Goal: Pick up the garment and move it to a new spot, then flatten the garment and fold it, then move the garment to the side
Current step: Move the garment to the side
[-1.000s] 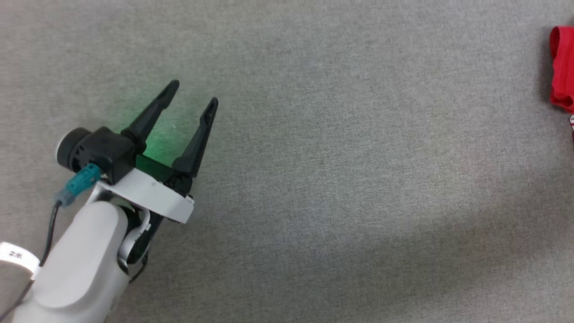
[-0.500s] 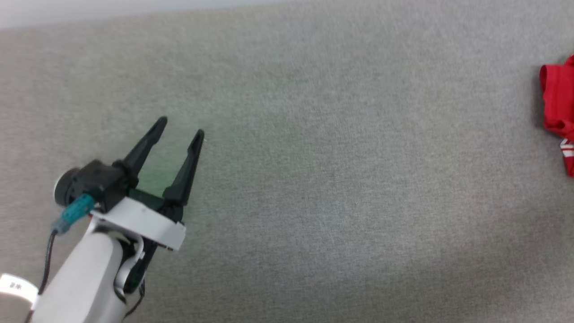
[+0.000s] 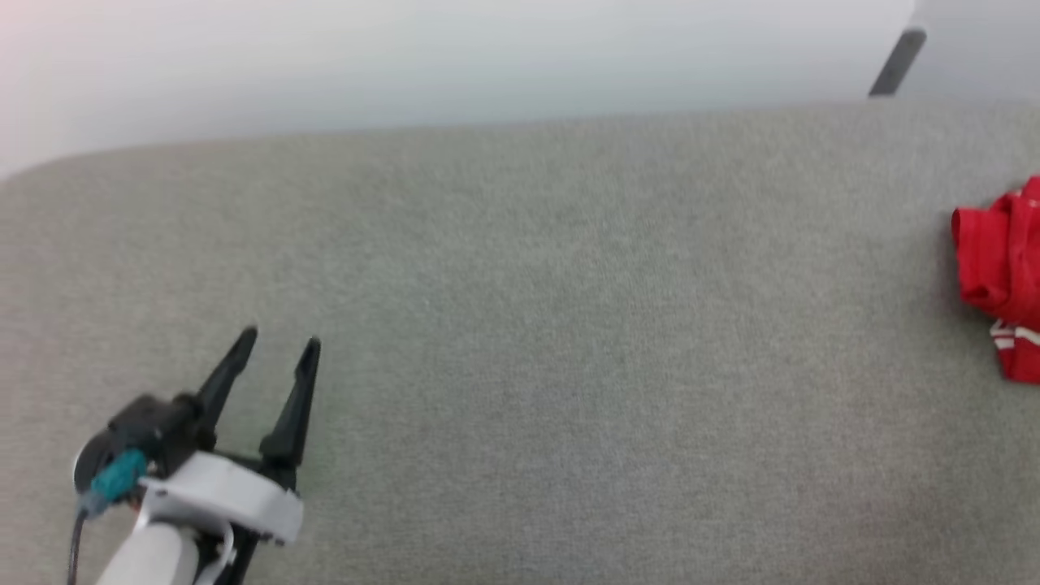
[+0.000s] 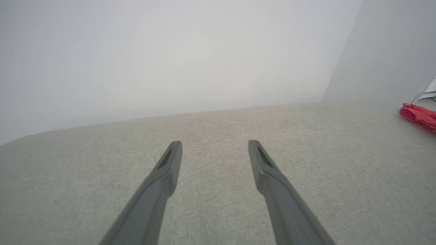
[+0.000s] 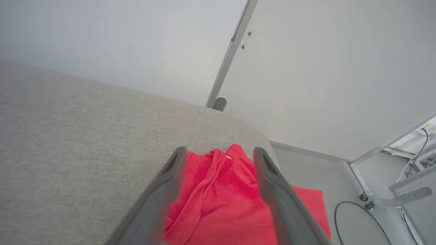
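Note:
The garment [image 3: 995,268] lies bunched on the grey fabric table [image 3: 569,325] at the right edge of the head view, red with a bit of white stripe trim. My left gripper [image 3: 280,340] is open at the lower left, far from it and holding nothing. In the left wrist view the left gripper [image 4: 214,144] hovers over bare table, with the garment [image 4: 419,115] far off to the right. My right gripper [image 5: 219,151] is open just above the crumpled garment [image 5: 221,200], whose red folds show between the fingers near the table's corner.
A pale wall rises behind the table's far edge. A dark slanted post [image 3: 898,61] stands at the back right, seen as a metal post [image 5: 231,51] in the right wrist view. Past the table's right end are floor, a cable [image 5: 344,211] and a metal frame [image 5: 391,194].
The head camera has tilted up, so the table's far edge and the wall have come into view and everything sits lower. The left gripper stays open; the garment lies as before.

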You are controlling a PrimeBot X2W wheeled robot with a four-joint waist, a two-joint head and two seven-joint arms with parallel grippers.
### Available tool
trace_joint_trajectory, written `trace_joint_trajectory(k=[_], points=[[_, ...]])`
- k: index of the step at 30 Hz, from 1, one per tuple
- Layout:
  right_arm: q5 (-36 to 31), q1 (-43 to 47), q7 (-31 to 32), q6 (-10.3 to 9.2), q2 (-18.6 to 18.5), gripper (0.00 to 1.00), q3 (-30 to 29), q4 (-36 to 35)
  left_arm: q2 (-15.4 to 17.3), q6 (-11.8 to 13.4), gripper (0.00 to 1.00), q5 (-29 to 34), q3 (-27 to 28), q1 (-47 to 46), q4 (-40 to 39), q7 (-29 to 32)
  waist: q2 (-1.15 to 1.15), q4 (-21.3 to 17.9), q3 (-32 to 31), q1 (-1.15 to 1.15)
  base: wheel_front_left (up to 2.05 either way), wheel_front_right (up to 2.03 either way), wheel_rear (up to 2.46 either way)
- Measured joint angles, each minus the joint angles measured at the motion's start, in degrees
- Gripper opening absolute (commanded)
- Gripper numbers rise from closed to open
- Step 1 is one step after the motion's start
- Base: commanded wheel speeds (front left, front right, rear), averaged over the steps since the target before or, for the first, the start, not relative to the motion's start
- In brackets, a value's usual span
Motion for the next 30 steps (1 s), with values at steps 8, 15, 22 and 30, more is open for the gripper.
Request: trace_joint_trajectory(k=[8, 15, 22, 30], points=[[2.57, 10.06, -0.13, -0.01, 2.97, 1.00, -1.21, -13.06, -0.64, 0.91, 1.00, 0.26, 4.10, 6.70, -0.47, 0.00, 0.00, 1.67, -5.70, 0.00, 0.00, 0.00, 0.00], [3.12, 17.91, -0.13, -0.01, 5.88, 1.00, -2.83, -21.63, -0.81, 2.29, 1.00, 0.77, 6.86, 11.73, -2.36, 0.00, 0.00, 2.86, -9.54, 0.00, 0.00, 0.00, 0.00], [1.69, 25.48, -0.13, -0.01, 8.80, 1.00, -5.48, -28.49, -1.75, 2.64, 1.00, 1.24, 9.51, 14.80, -3.77, 0.00, 0.00, 3.68, -11.65, 0.00, 0.00, 0.00, 0.00], [0.25, 33.49, -0.14, -0.01, 11.63, 1.00, -8.99, -34.50, -2.94, 1.70, 1.00, 2.45, 11.99, 16.77, -4.08, 0.01, 0.00, 4.11, -13.16, 0.00, 0.00, 0.00, 0.00]])
